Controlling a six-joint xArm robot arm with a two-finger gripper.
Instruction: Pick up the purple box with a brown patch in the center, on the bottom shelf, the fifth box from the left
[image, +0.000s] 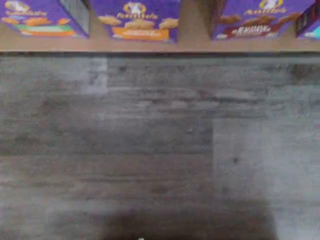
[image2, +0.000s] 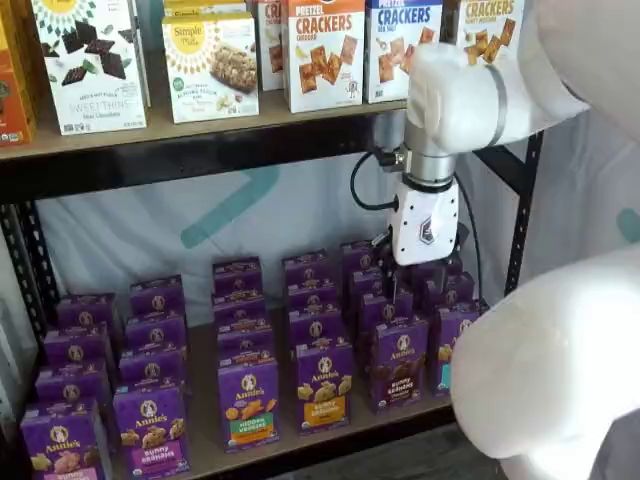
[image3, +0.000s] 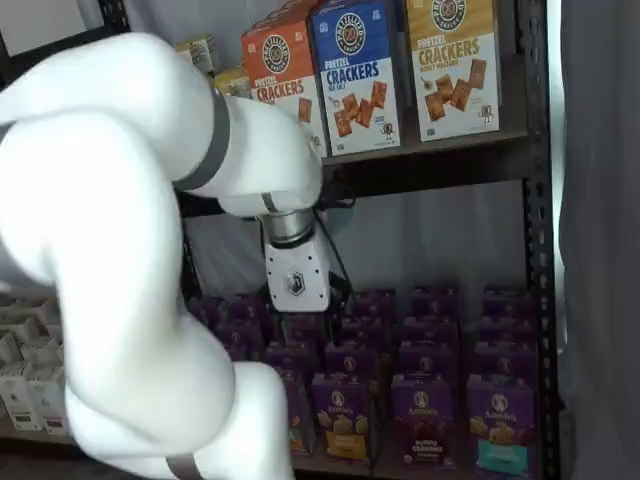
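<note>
The purple box (image2: 399, 363) is seen at the front edge of the bottom shelf (image2: 330, 433), between an orange-banded carton (image2: 324, 386) and a teal-patched one. The gripper (image2: 424, 262), taken as open though its fingers are hidden, should be lowered squarely over that carton alone.

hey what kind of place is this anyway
Probably a mock grocery aisle: a black rack stocked with cracker boxes above, rows of purple Annie's cartons below, and a cloth backdrop behind.
</note>
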